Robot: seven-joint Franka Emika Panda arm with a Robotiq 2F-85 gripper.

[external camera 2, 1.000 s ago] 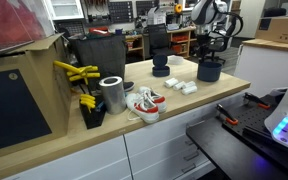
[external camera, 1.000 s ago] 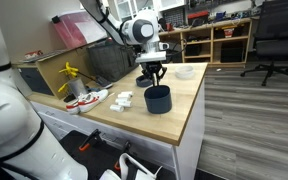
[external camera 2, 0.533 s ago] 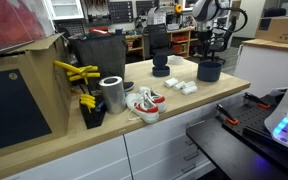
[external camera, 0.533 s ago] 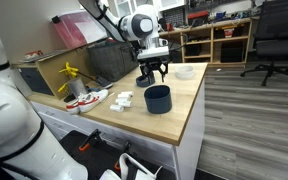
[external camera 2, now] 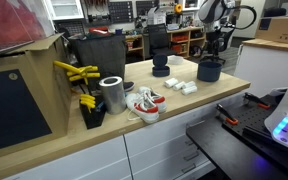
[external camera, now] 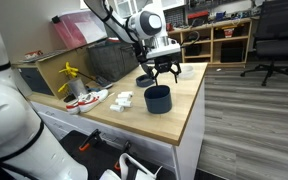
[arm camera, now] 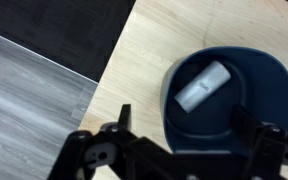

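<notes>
The tool [arm camera: 184, 138] hung with its jaws wide apart and empty, right over the dark blue cup [arm camera: 269, 90]. In the wrist view, a white block [arm camera: 203, 86] lay slanted inside the cup, at 12 o'clock from the tool. Round and deep, the cup stood on the wooden tabletop [external camera: 184, 115] near its edge.

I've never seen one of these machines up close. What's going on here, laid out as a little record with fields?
gripper: open, holding nothing
position: hovering above the dark blue cup, not touching it
inside the cup: one white oblong piece
surface: light wooden counter
nearby: small white pieces, white bowl, red-and-white shoes, metal can
</notes>
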